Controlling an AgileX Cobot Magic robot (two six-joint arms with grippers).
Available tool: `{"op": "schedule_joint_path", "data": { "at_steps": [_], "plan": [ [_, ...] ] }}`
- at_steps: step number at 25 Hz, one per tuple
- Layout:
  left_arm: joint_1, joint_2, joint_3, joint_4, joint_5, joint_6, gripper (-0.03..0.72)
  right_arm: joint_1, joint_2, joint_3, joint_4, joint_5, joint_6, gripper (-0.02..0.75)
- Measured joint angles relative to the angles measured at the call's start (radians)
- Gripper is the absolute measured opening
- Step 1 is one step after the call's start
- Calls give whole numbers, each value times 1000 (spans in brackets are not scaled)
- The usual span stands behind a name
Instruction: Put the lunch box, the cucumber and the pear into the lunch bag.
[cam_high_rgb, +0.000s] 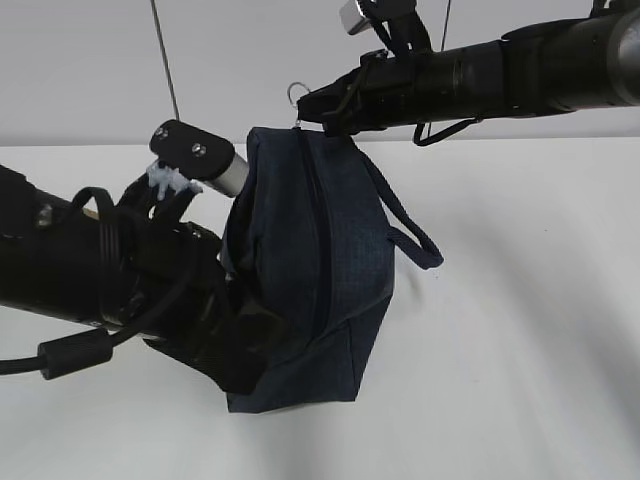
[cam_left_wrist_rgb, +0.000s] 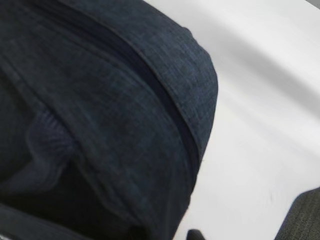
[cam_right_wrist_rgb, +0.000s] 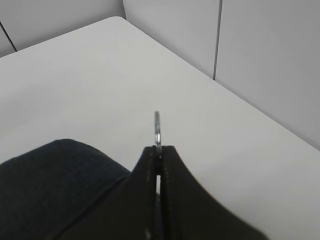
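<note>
right gripper (cam_right_wrist_rgb: 158, 150): jaws pressed together on the silver ring pull (cam_right_wrist_rgb: 157, 129), at the top end of the zipper.
why held so: judged to hang the lunch bag (cam_high_rgb: 310, 270) from the pull so the zipper (cam_high_rgb: 318, 240) runs taut along 1 line.
left gripper (cam_high_rgb: 225, 335): low on the bag's left side, against the fabric; jaws slightly apart (its wrist view shows mostly close, blurred navy cloth).
why there: likely steadying or bracing the bag's lower part against the pull from above.
lunch bag position: mid-frame, over the white tabletop (cam_high_rgb: 520, 330), bottom near or on it (cannot tell).
long axis: near vertical, top leaning slightly left.
zipper: looks shut along its visible length.
handle (cam_high_rgb: 405, 225): loop drooping off the right side.
lunch box, cucumber, pear: none visible.
</note>
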Motion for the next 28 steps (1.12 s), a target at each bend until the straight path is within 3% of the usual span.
{"op": "schedule_joint_path", "data": {
  "at_steps": [5, 8, 13, 19, 28],
  "plan": [
    [-1, 0, 1, -3, 17, -25, 412, 0, 0, -5, 0, 0, 0, 0],
    [-1, -16, 1, -3, 19, -37, 470, -2, 0, -5, 0, 0, 0, 0],
    [-1, -109, 1, -23, -16, -46, 485, -2, 0, -5, -8, -27, 0, 0],
    [8, -163, -13, -91, -193, -49, 486, -2, 0, -5, -9, -37, 0, 0],
    [156, -6, -202, -219, -200, -49, 423, -2, 0, -5, -9, -38, 0, 0]
  ]
}}
